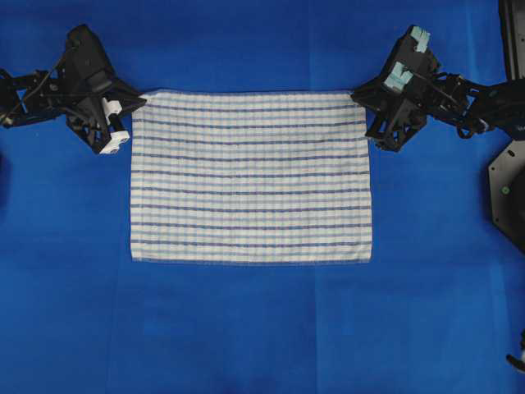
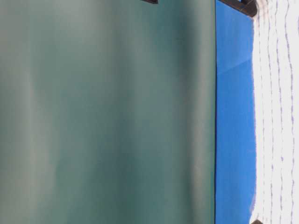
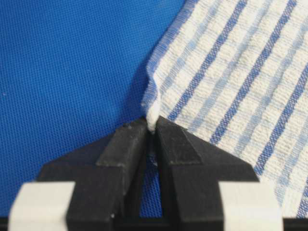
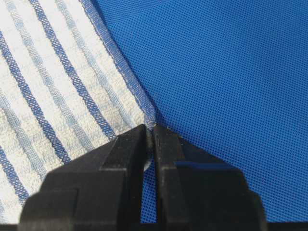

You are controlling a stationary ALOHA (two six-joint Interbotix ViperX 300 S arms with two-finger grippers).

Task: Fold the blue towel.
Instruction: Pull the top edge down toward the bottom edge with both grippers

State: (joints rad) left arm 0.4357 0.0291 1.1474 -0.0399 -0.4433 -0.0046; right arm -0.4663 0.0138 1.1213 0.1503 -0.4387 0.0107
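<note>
Overhead view. Blue towel (image 1: 250,176): white cloth with dark and pale blue stripes, spread flat and unfolded on the blue table covering (image 1: 246,328), its long edges running left to right. Left gripper (image 1: 138,104): at the towel's upper left corner. Right gripper (image 1: 361,100): at the upper right corner. Both arms reach in from the sides. A black base plate (image 1: 509,193) stands at the right edge, well apart from the towel.

Table-level view. Picture turned on its side; a blurred green surface (image 2: 107,112) fills most of it. A strip of blue covering, then the towel lying flat at the right edge.

Left wrist view. Left gripper's jaws closed together, clamped on the towel corner, which bunches into a small raised white fold between the black fingertips (image 3: 125,144). The rest of the towel lies flat, upper right.

Right wrist view. Right gripper's jaws together, pinching the very tip of the towel corner between the fingertips (image 4: 168,144); the towel spreads to the left.
</note>
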